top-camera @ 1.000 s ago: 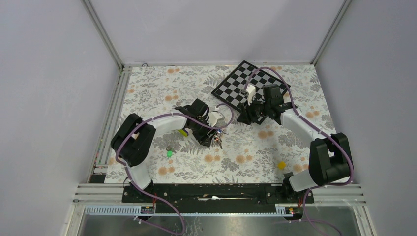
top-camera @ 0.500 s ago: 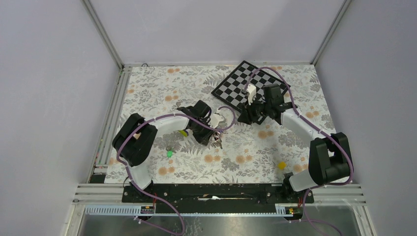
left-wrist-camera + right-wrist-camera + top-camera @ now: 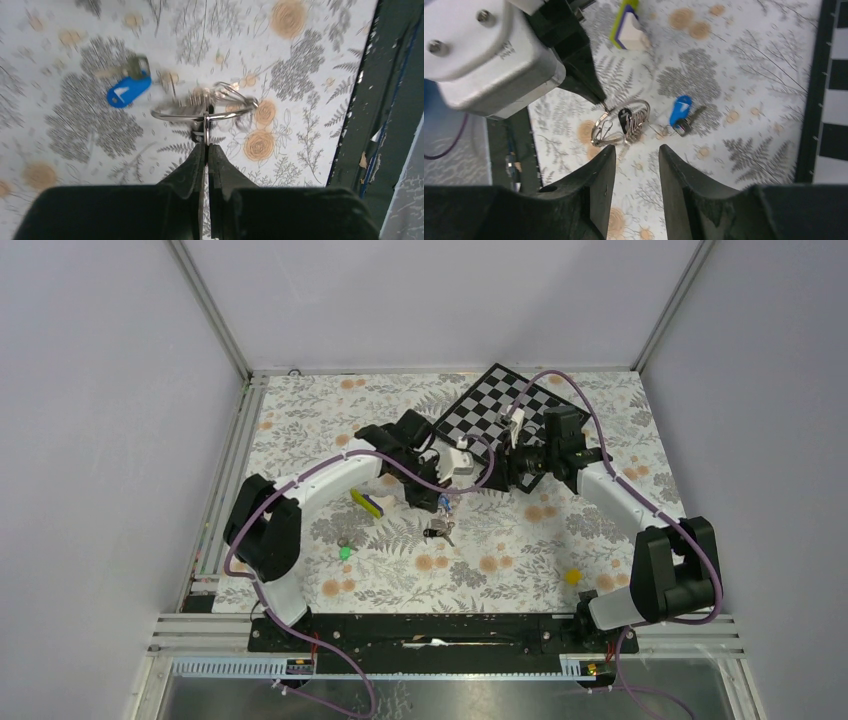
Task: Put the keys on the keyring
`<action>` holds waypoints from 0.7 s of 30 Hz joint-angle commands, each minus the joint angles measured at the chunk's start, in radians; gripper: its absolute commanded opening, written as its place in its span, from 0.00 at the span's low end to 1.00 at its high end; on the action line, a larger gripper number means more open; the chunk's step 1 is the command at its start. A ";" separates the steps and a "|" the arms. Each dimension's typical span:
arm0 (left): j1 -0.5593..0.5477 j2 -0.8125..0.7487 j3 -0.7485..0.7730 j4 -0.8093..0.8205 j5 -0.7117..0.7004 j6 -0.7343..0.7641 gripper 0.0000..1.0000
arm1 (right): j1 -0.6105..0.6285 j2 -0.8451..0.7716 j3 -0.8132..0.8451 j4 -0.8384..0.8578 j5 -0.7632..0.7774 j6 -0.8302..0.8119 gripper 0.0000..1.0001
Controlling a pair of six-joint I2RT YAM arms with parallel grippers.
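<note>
- The left tool [image 3: 205, 146] is pressed together on the thin round silver wire keyring [image 3: 230, 114], pinching the wire at its near edge. The keyring is held above the floral-patterned table [image 3: 300, 430], about mid-table.
- A small black-headed key [image 3: 624, 116] sits within the keyring's loop. Whether it is truly threaded on is too small to tell.
- The coming move turns on one relation: the keyring lies straight ahead of the right tool [image 3: 636, 149], to its left and a little nearer, just beyond the fingertips. Its loop faces that tool almost flat-on.
- The right tool is spread and holds nothing, so it is the free one (and the farther one).
- The small blue-headed key [image 3: 128, 90] lies just beside the keyring, on the side away from the left tool's grip. Its long axis runs roughly across the right tool's line of reach. Whether it rests on the table or hangs, I cannot tell.
- The small green-headed key [image 3: 344, 552] lies near-left on the table, well apart from both tools.
- The left arm reaches far and rightward, wrist bent down. The right arm reaches far and leftward past the black-and-white chessboard [image 3: 490, 400], its tool angled down at the keyring.
</note>
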 commanded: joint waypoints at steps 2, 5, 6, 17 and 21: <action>0.003 -0.043 0.146 -0.053 0.166 0.087 0.03 | 0.003 0.016 0.003 0.117 -0.269 0.123 0.47; 0.004 -0.037 0.187 -0.053 0.216 0.079 0.03 | 0.029 0.013 0.014 0.060 -0.290 0.080 0.51; 0.004 -0.033 0.197 -0.053 0.225 0.071 0.03 | 0.041 0.011 0.022 0.029 -0.279 0.051 0.52; 0.001 -0.049 0.237 -0.024 0.182 -0.027 0.00 | 0.064 0.030 -0.010 0.104 -0.232 0.137 0.55; -0.006 -0.057 0.231 -0.018 0.157 -0.033 0.00 | 0.064 0.049 -0.019 0.144 -0.239 0.210 0.53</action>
